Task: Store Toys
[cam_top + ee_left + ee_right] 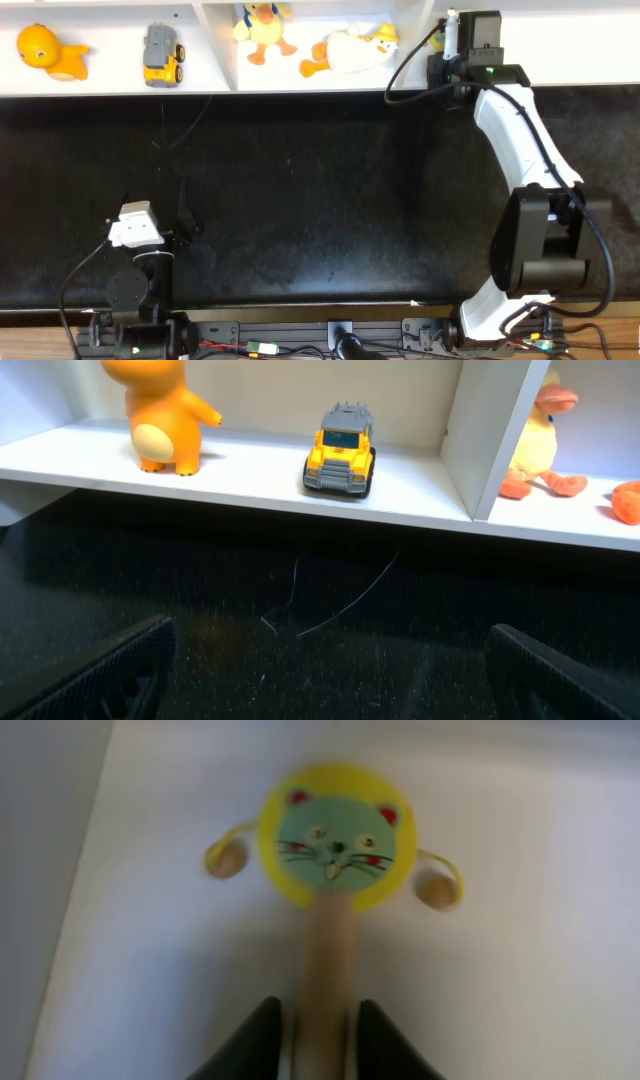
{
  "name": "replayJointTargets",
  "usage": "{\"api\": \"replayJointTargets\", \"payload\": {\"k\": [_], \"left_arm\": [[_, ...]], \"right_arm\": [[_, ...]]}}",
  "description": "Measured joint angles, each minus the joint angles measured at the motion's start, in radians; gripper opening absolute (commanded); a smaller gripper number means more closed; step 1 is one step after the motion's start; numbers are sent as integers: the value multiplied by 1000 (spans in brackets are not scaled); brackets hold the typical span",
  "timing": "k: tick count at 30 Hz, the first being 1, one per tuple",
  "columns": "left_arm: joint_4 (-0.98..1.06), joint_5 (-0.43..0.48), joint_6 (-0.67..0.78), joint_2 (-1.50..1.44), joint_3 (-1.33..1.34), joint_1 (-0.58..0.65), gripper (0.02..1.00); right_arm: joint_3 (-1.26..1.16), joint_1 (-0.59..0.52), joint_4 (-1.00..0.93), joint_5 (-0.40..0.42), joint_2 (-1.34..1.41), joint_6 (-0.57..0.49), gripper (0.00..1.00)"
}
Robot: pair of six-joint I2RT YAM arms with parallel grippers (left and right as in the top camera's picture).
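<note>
The right gripper [318,1012] is opening around the wooden handle [325,965] of a rattle drum [337,840], one finger on each side of the stick. The drum lies in the far-right compartment of a white shelf [110,82]. Its yellow round head carries a green cat face turned up toward the wrist camera, and a small bead [225,861] on a yellow cord rests on the shelf floor at each side of the head. Seen from above, the right arm [515,120] stretches from its base across the dark surface [300,190] and into that compartment.

The left gripper [330,680] sits well above the surface near its own base, fingers spread wide and holding nothing, facing the shelf. Four other toys are on the shelf. An orange figure [50,50] and a yellow truck [162,55] stand well apart in the left compartment. A yellow plush duck [263,28] sits in the middle compartment, with a white plush duck [350,50] lying on its side just beside it.
</note>
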Motion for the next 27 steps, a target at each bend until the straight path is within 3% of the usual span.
{"api": "replayJointTargets", "payload": {"k": [4, 9, 14, 17, 27], "left_arm": [[0, 0, 0, 0, 0, 0, 998], [0, 0, 0, 0, 0, 0, 998], [0, 0, 0, 0, 0, 0, 998], [0, 0, 0, 0, 0, 0, 998], [0, 0, 0, 0, 0, 0, 998]], "right_arm": [[1, -1, -1, -8, 0, 14, 472], [8, -1, -27, -14, 0, 23, 704], [9, -1, -114, -13, -34, 31, 818], [-33, 0, -131, -2, -97, 26, 998], [-324, 27, -200, 42, -487, 31, 998]]}}
